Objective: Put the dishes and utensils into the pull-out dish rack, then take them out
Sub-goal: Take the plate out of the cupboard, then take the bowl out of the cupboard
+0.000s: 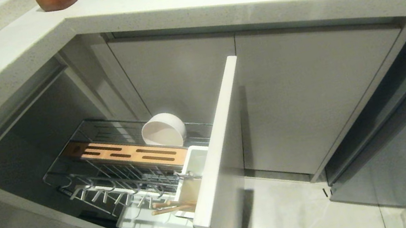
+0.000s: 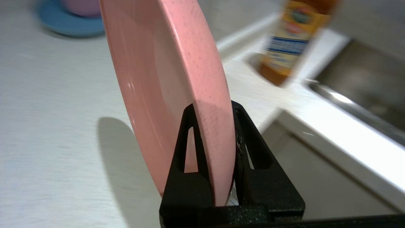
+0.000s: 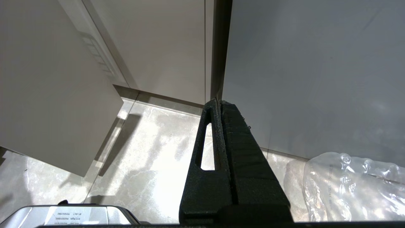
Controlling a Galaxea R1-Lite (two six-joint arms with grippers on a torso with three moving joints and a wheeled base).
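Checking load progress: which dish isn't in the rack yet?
The pink plate, clamped on edge in the left end effector above the counter; the white bowl already sits in the rack.

Pastel-pink plate [image 2: 177,79], finely dark-speckled; black left gripper [image 2: 215,110]; black right gripper [image 3: 220,104]. Cream-white bowl [image 1: 163,130]. Chrome wire rack [image 1: 114,179], light-wood slotted strip [image 1: 126,152], white front panel [image 1: 221,148]. Pale wooden chopsticks [image 1: 171,206]. White speckled countertop [image 1: 250,1]. Amber bottle [image 2: 292,41], blue-and-white label. Blue saucer [image 2: 68,23].

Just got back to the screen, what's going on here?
The left gripper is pinching the pink plate by its rim, on edge, above the countertop. The dish rack is pulled out, with the white bowl and chopsticks already in it. The right gripper is shut and held still well above the floor.
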